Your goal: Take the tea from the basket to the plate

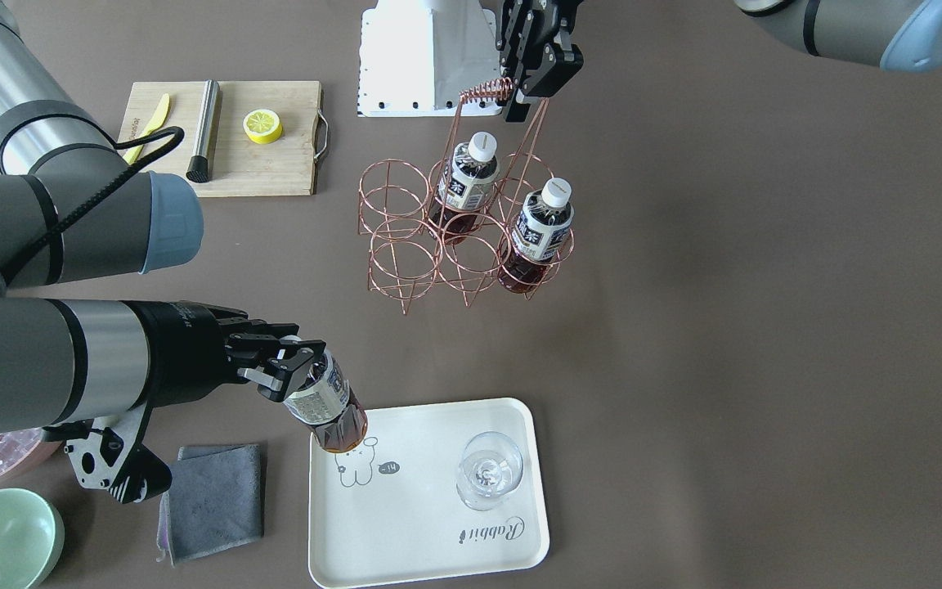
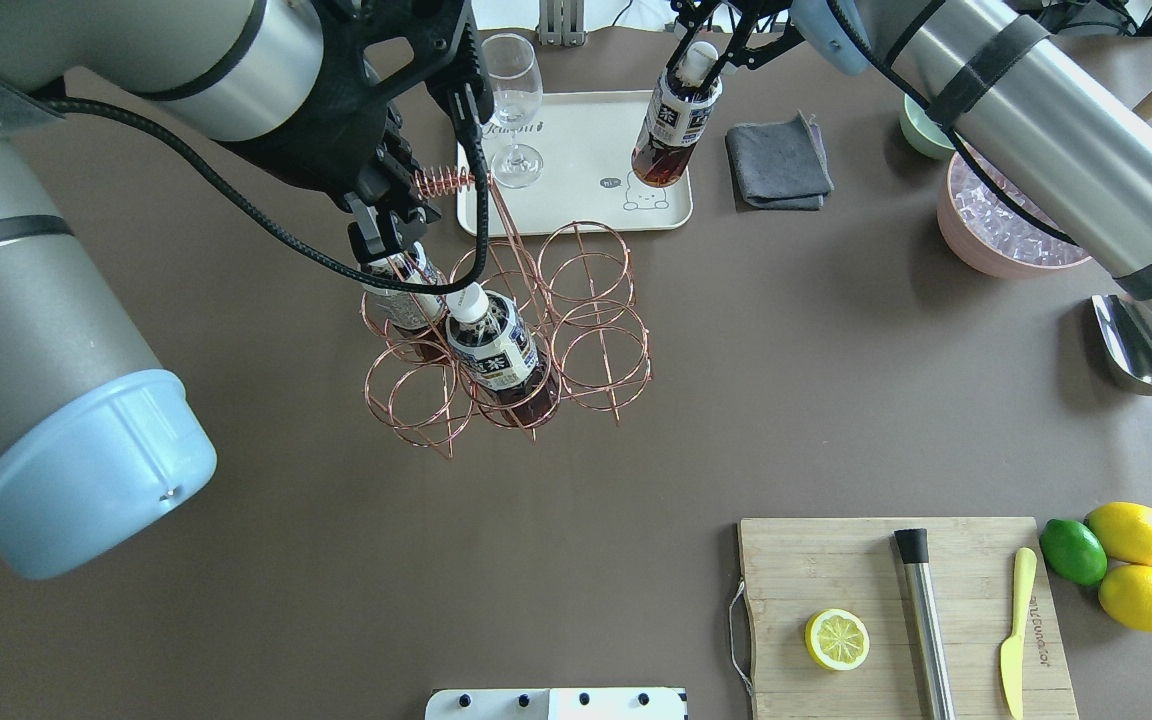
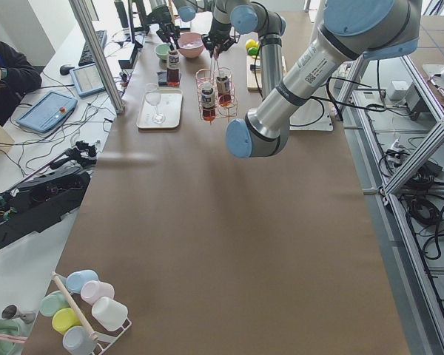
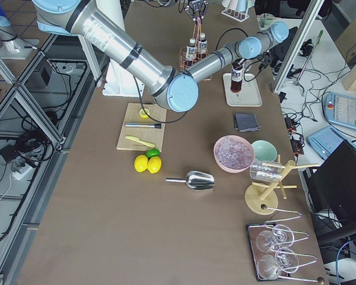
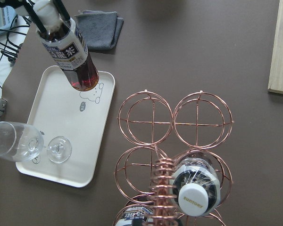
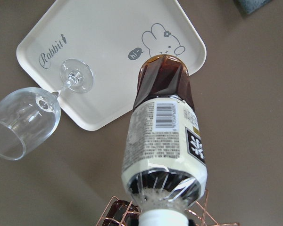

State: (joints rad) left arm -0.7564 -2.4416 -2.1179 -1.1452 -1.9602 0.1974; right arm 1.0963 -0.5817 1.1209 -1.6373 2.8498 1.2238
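Note:
My right gripper (image 1: 295,372) is shut on the cap end of a tea bottle (image 1: 328,401), also seen from overhead (image 2: 676,125). The bottle hangs tilted, its base over the cream plate (image 1: 422,532) near the animal drawing. I cannot tell whether it touches. My left gripper (image 1: 520,88) is shut on the coiled handle of the copper wire basket (image 1: 405,245). Two more tea bottles (image 1: 467,176) (image 1: 540,229) stand in basket slots. The other slots are empty. The plate (image 6: 108,42) and held bottle (image 6: 165,141) show in the right wrist view.
A wine glass (image 1: 489,470) stands on the plate beside the bottle. A grey cloth (image 1: 213,499), a green bowl (image 1: 1,536) and a pink ice bowl (image 2: 1006,225) lie beyond the plate. A cutting board (image 1: 226,139) holds a lemon half, a knife and a metal rod.

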